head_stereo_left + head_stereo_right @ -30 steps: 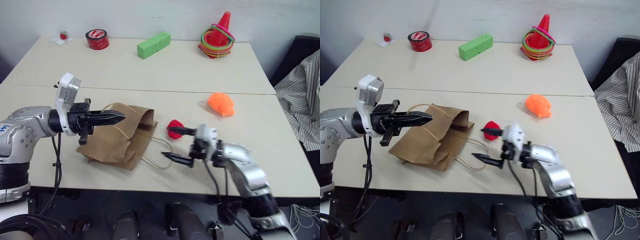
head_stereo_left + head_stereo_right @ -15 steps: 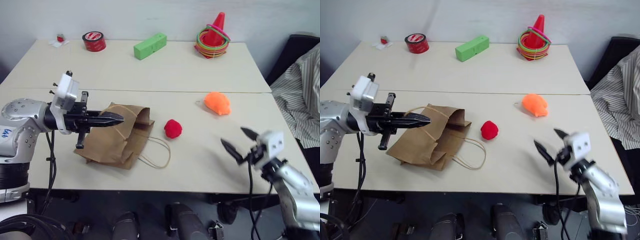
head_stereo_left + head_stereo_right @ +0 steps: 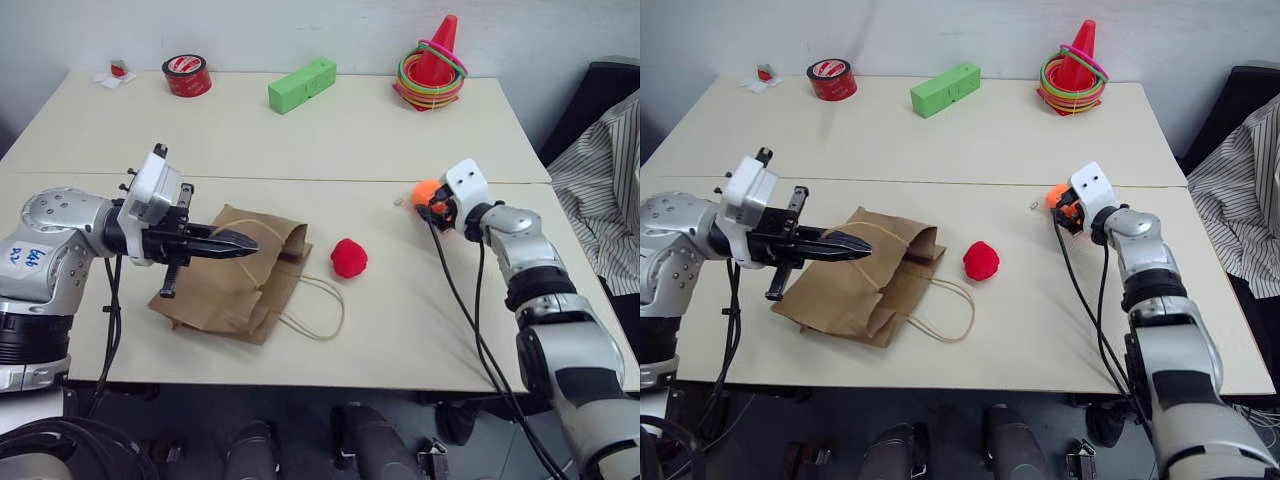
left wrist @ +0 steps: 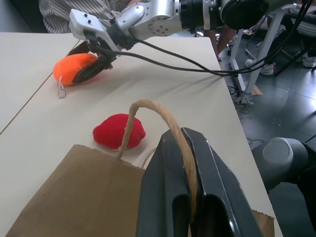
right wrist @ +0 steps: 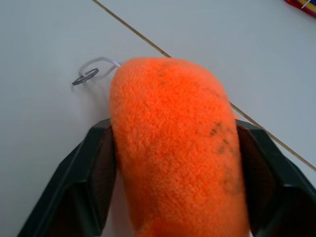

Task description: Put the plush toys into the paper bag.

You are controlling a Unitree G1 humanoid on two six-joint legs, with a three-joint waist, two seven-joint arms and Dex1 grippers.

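Orange plush toy (image 5: 175,148) between right hand (image 3: 1064,208) fingers; left hand (image 3: 238,242) pinching bag handle (image 4: 163,118)

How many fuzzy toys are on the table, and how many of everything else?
Fuzzy plush toys: 2, round red one, orange one
Brown paper bag: 1
Red tape roll: 1
Green rectangular block: 1
Orange cone with coloured rings: 1
Total: 6

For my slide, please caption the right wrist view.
Right gripper fingers straddle the orange plush toy on the table.
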